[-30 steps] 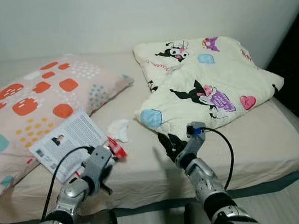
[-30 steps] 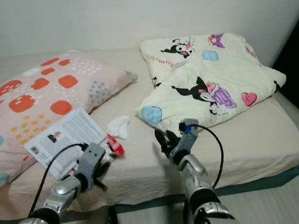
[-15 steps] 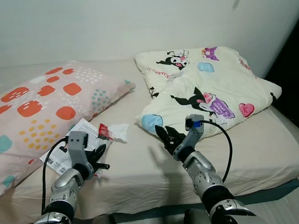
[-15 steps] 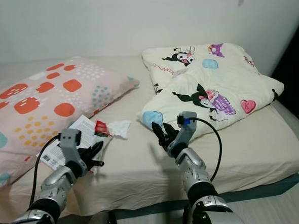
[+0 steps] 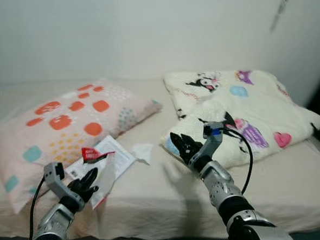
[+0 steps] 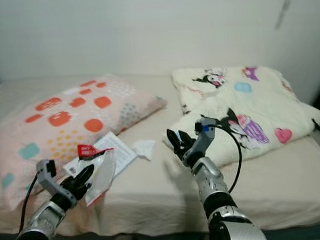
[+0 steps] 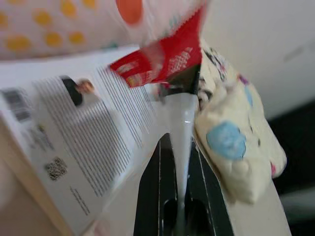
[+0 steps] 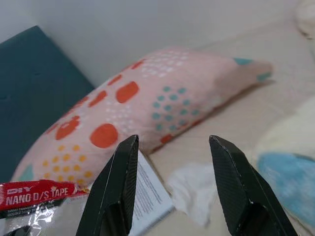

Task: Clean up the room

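1. The tape packet (image 5: 102,170) is a clear plastic sleeve with a red header card; on the right wrist view the card reads "DIY NANO D/S TAPE". The clear part is glossy and slightly crumpled.
2. It is held up above the front edge of the bed (image 5: 153,191), over the printed leaflet (image 5: 118,155), just in front of the spotted pillow (image 5: 67,115).
3. Its long axis runs roughly upright, leaning a little: the red header sits at the top and the clear end points down into the gripper.
4. The left gripper (image 5: 86,182) is clamped on the lower, clear end of the packet; in the left wrist view the plastic runs down between the two black fingers (image 7: 153,187), which press against it from both sides.
5. Half a second ago the packet was already held up in the left gripper, nearer the crumpled tissue (image 5: 143,152); now it has been carried to the left.
6. The right gripper (image 5: 182,146) hovers above the mattress just in front of the cartoon-print blanket (image 5: 246,114), its fingers spread apart and holding nothing, as in the earlier pictures.
7. The whole scene has shifted since then, with more wall and bed showing, so the camera has moved; the pillow, tissue and blanket lie as they did.
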Tool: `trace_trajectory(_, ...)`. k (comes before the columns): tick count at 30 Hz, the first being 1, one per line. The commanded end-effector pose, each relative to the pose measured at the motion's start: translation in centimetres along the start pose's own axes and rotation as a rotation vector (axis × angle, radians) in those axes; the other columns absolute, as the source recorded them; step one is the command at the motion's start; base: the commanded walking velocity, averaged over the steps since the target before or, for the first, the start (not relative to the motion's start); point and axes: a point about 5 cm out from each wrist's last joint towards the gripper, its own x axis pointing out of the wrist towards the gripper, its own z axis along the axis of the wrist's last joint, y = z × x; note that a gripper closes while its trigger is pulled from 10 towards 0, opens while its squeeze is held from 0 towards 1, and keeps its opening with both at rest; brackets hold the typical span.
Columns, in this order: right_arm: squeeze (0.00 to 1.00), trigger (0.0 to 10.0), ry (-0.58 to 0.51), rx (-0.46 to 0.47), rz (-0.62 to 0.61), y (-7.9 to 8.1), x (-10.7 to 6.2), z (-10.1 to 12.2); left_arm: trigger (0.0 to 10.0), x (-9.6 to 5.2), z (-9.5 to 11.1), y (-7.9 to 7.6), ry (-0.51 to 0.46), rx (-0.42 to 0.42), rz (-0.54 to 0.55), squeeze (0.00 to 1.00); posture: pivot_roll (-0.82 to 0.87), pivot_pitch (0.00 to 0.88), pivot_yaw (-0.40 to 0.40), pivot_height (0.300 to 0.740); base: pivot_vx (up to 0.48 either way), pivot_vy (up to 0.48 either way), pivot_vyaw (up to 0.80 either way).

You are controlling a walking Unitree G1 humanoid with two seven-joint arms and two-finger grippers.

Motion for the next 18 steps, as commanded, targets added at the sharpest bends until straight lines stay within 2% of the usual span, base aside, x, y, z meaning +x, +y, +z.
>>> trace_trajectory(1,0.00,10.0,0.004,0.004,-0.003,0.0,0.0,-0.2,0.0,-0.9,0.3,1.0,-0.015,-0.013,0.061,0.00,0.15,0.005,-0.081,0.556,0.000,0.000,0.76)
trace_trajectory(2,0.00,10.0,0.005,0.011,-0.011,-0.1,-0.1,-0.2,0.0,-1.5,0.3,1.6,-0.024,-0.013,0.108,0.00,0.15,0.011,-0.079,0.556,0.000,0.000,0.76)
trace_trajectory(3,0.00,10.0,0.005,0.011,-0.011,-0.1,-0.1,-0.2,0.0,-1.5,0.3,1.6,-0.024,-0.013,0.108,0.00,0.15,0.011,-0.079,0.556,0.000,0.000,0.76)
trace_trajectory(4,0.00,10.0,0.005,0.023,-0.029,-0.2,0.0,-0.2,0.0,-2.6,0.3,2.7,-0.035,-0.001,0.195,0.00,0.16,0.020,-0.076,0.556,0.000,0.000,0.76)
trace_trajectory(7,0.00,10.0,0.005,0.026,-0.036,-0.3,0.1,-0.1,0.0,-3.3,0.4,3.4,-0.045,0.012,0.257,0.00,0.16,0.028,-0.074,0.556,0.000,0.000,0.76)
trace_trajectory(9,0.00,10.0,0.016,0.017,-0.076,-0.6,0.1,-0.1,0.0,-4.7,0.7,4.8,-0.069,0.030,0.397,0.00,0.17,0.041,-0.073,0.556,0.000,0.000,0.77)
trace_trajectory(10,0.00,10.0,0.016,0.017,-0.076,-0.6,0.1,-0.1,0.0,-4.7,0.7,4.8,-0.069,0.030,0.397,0.00,0.17,0.041,-0.073,0.556,0.000,0.000,0.77)
trace_trajectory(11,0.00,10.0,0.038,0.016,-0.155,-1.4,-0.1,-0.2,1.3,-6.0,0.6,5.8,-0.067,0.039,0.490,0.00,0.18,0.047,-0.071,0.556,0.000,0.000,0.00)
trace_trajectory(12,0.00,10.0,0.038,0.016,-0.155,-1.4,-0.1,-0.2,1.3,-6.0,0.6,5.8,-0.067,0.039,0.490,0.00,0.18,0.047,-0.071,0.556,0.000,0.000,0.00)
trace_trajectory(13,0.00,10.0,0.058,0.009,-0.184,-1.7,-0.2,-0.3,8.9,-6.6,0.4,6.1,-0.060,0.040,0.515,0.00,0.18,0.057,-0.070,0.556,0.000,0.000,0.00)
trace_trajectory(14,0.00,10.0,0.070,0.006,-0.197,-1.9,-0.3,-0.5,10.0,-7.0,0.0,6.3,-0.043,0.044,0.528,0.00,0.18,0.060,-0.071,0.556,0.000,0.000,0.00)
trace_trajectory(18,0.00,10.0,0.081,0.009,-0.207,-2.1,-0.5,-0.7,10.0,-7.6,-0.9,6.5,-0.004,0.050,0.550,0.00,0.17,0.067,-0.072,0.556,0.000,0.000,0.00)
